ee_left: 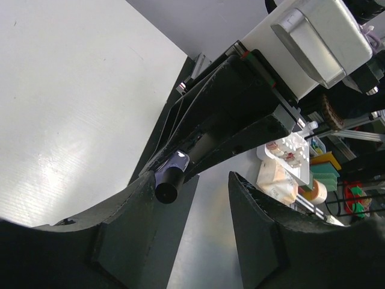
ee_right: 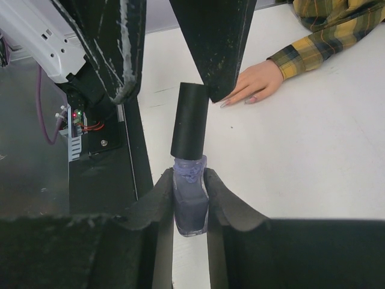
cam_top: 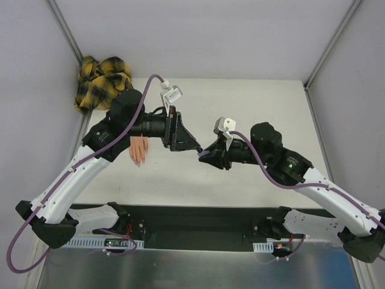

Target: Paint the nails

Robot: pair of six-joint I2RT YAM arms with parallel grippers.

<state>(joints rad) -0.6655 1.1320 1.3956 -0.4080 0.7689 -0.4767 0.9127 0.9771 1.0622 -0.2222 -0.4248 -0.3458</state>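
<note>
Pale walls [cam_top: 198, 36] box in a white worktop [cam_top: 258, 180]; at its left the nails [cam_top: 138, 161] tip a plaid-sleeved fake hand [cam_top: 138, 148]. Just right, the left hand [cam_top: 191, 144] stands open astride the black cap [ee_right: 189, 120] of a purple bottle [ee_right: 190, 211] clamped by the right hand [cam_top: 209, 155].

fake hand [cam_top: 138, 149] on table [cam_top: 252, 99], bottle [ee_right: 191, 201] to right

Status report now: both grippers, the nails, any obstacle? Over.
Right gripper shut on purple bottle. Left gripper open, jaws either side of its black cap. Nails on fake hand lie beyond, uncovered.
</note>
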